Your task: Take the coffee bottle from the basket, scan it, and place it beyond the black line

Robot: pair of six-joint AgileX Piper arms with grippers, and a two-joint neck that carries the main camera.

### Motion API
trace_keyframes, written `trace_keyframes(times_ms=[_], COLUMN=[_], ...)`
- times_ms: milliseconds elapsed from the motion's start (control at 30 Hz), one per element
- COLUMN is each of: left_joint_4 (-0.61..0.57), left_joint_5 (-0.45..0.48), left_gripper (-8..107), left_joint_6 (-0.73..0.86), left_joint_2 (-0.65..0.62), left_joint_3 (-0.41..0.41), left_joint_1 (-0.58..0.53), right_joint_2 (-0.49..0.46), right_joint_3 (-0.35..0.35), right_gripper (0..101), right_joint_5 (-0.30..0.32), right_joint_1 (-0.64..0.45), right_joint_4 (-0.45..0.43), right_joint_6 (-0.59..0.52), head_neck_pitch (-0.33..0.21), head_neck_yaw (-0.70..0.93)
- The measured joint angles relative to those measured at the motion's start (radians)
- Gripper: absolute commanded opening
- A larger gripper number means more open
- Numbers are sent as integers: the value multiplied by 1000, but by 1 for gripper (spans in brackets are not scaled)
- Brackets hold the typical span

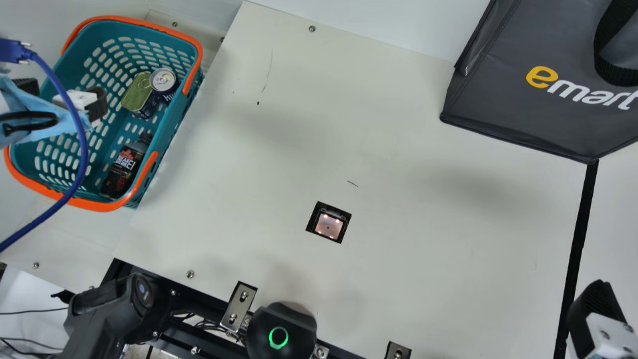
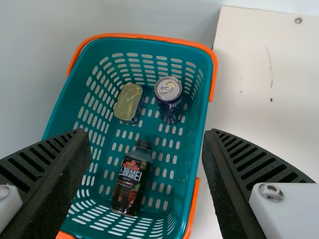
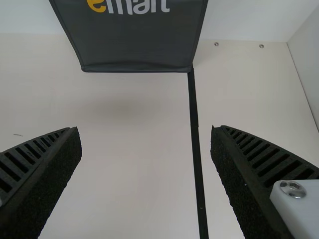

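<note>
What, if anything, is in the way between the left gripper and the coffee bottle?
Nothing visible. The left gripper hangs open above the basket, and the coffee bottle lies uncovered inside it. The drink can and the flat tin are off to one side, not over the bottle.

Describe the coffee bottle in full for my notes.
The coffee bottle has a dark cap, greyish shoulders, seemingly plastic, and a dark label with red and white print. It looks closed and lies on its side, slanted, on the floor of the basket, apart from the can and the tin. The left gripper is open above it, not touching.
</note>
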Motion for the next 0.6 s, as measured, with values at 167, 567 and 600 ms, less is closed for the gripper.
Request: trace_keyframes(times_ms=[167,567,600], left_joint_4=[-20,-35,-39], left_joint_5=[-15,-67,-76], left_gripper=[90,90,90], left_joint_6=[53,112,120], left_joint_2=[24,87,92], left_joint_3=[18,62,67], left_joint_1=[24,33,34], right_joint_2=[0,0,0], right_joint_3=[0,0,0], right_gripper=[91,91,91], right_joint_5=[0,0,0], right_joint_1=[0,0,0], right_joint_4=[0,0,0], right_joint_6=[0,0,0], head_neck_pitch=[0,2,0], head_neck_yaw=[0,0,0])
